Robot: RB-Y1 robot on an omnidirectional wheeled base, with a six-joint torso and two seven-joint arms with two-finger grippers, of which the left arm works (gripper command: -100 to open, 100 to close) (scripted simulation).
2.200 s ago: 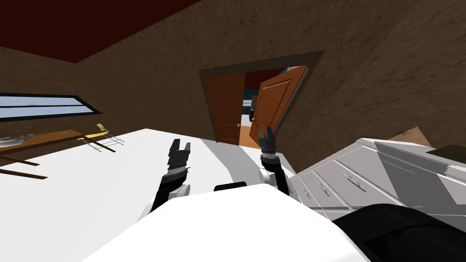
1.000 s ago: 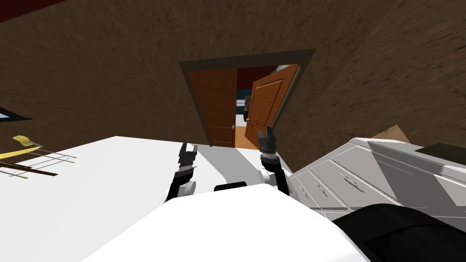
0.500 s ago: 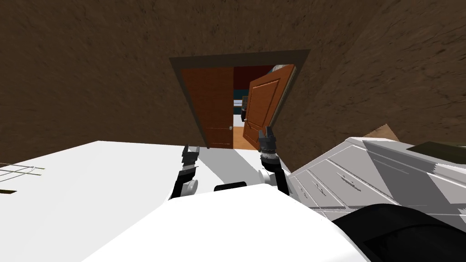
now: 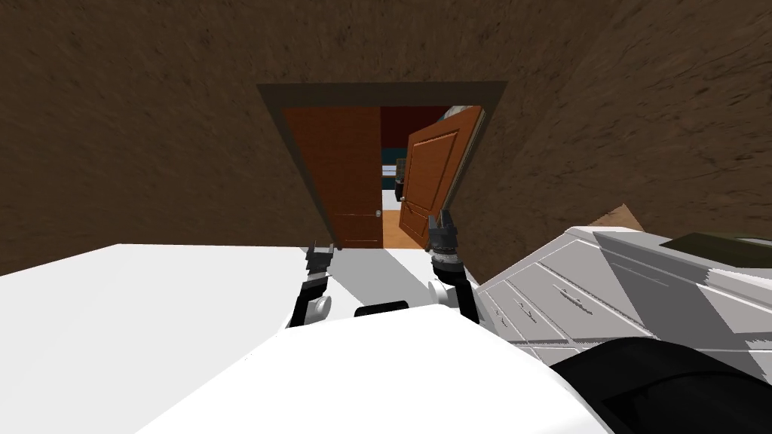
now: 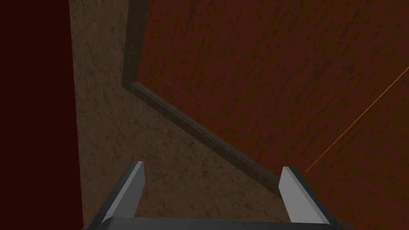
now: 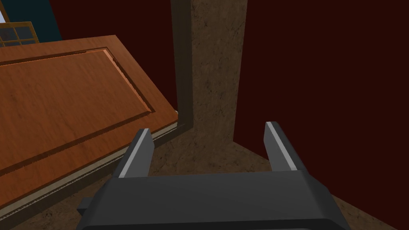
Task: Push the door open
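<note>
While left gripper [image 5: 212, 167] and right gripper [image 6: 208, 128] gape, wood-grain panelled door [image 4: 430, 181] hangs ajar, seemingly untouched.

Support: plain white floor [image 4: 151, 316].
One white chest of drawers with slim bar handles [image 4: 573, 294] stands directly on it, at the right side.

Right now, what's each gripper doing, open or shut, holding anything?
Left gripper: open, holding nothing.
Right gripper: open, holding nothing.
</note>
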